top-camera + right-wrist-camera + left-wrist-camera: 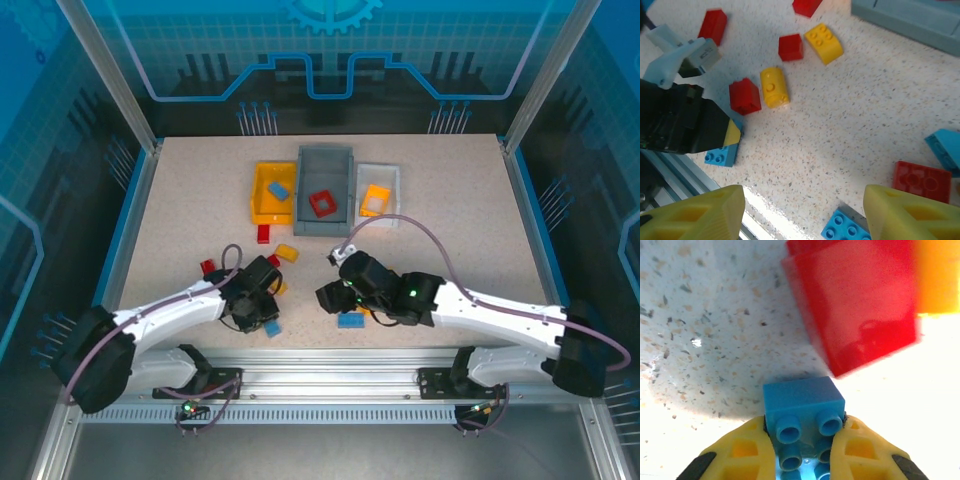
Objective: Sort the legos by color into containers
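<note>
Your left gripper (805,442) has its yellow fingers (740,460) pinched against the sides of a small blue studded plastic brick (802,402), so the step in hand is the grasp on one blue lego. The brick sits low over the speckled table (700,315), and you cannot tell whether it is lifted clear of it. A larger glossy red plastic brick (855,305) lies just beside it.

Next, I'd judge, you need a straight lift before any sideways travel, so the red brick isn't nudged. Then carry the blue brick to the small yellow plastic bin (256,205), which already holds a blue piece (the deep grey bin (303,190) holds red, and the small white translucent bin (393,182) holds yellow-orange).

Your right gripper (802,210) hangs with its jaws wide and empty over loose bricks, a red studded brick (920,181) among them. Keep it out of the left arm's path.
</note>
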